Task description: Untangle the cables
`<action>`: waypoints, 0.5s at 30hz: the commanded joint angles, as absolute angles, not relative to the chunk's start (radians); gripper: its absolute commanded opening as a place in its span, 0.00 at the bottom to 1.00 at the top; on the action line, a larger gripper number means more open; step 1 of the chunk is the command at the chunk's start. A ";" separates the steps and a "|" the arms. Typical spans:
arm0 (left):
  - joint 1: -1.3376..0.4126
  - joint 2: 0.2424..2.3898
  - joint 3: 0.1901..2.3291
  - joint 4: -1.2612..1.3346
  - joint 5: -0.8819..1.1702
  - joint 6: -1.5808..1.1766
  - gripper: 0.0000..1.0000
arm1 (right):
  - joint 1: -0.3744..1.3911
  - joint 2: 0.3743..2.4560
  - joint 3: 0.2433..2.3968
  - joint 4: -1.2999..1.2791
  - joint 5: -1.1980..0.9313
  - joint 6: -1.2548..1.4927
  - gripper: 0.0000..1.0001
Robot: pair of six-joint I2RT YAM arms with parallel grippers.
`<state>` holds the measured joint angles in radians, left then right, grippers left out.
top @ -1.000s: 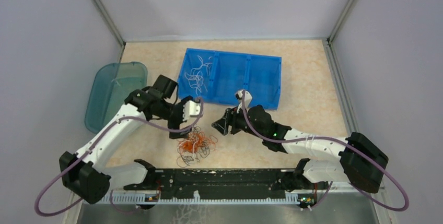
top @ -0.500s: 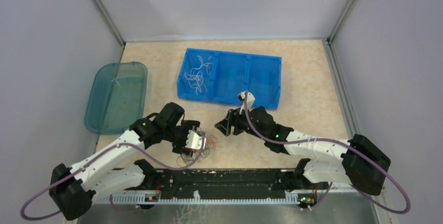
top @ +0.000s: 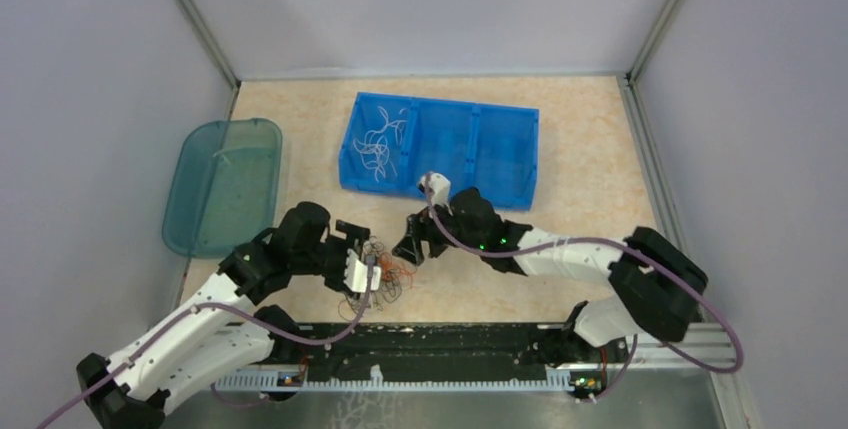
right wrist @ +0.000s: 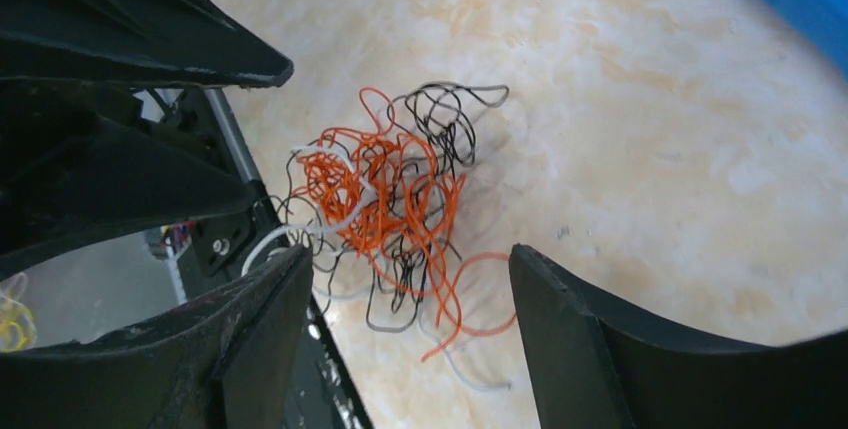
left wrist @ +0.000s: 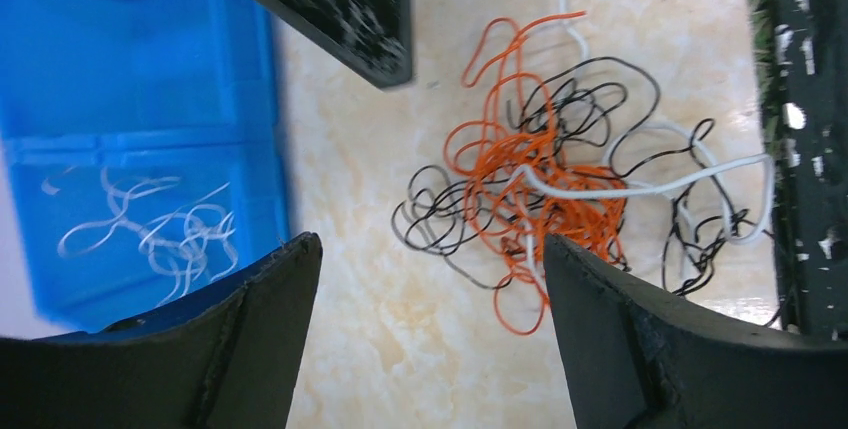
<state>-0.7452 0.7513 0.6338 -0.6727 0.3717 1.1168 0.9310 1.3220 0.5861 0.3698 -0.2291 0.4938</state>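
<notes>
The cables are a tangle of thin orange, black and white strands on the tabletop near the front rail. My left gripper is open at the tangle's left side. In the left wrist view the tangle lies just beyond the open gripper, nearer its right finger. My right gripper is open just above and right of the tangle. In the right wrist view the tangle lies ahead of the open gripper. Neither holds a strand.
A blue three-compartment bin stands behind the grippers; several white strands lie in its left compartment, also seen in the left wrist view. A teal tray sits at the left. The black front rail borders the tangle.
My left gripper turned and moved slightly down at the tangle's left side. My right gripper moved left toward the tangle. Both are now open.
</notes>
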 commanded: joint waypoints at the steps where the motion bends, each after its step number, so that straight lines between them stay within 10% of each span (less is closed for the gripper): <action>1: -0.732 0.661 0.658 -0.674 0.232 1.118 0.89 | 0.965 1.464 0.805 0.283 -0.342 0.303 0.74; 11: -0.716 0.570 0.758 -0.771 0.142 0.964 0.94 | 1.042 1.831 1.037 0.228 -0.265 0.296 0.71; 15: -0.716 0.545 0.777 -0.803 0.156 0.958 0.94 | 1.046 1.914 1.092 0.195 -0.214 0.342 0.43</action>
<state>-0.7219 0.5686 0.7391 -0.7483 0.1661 0.9974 1.0344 1.8687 1.0161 0.2195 -0.2672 0.3153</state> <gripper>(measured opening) 0.938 0.590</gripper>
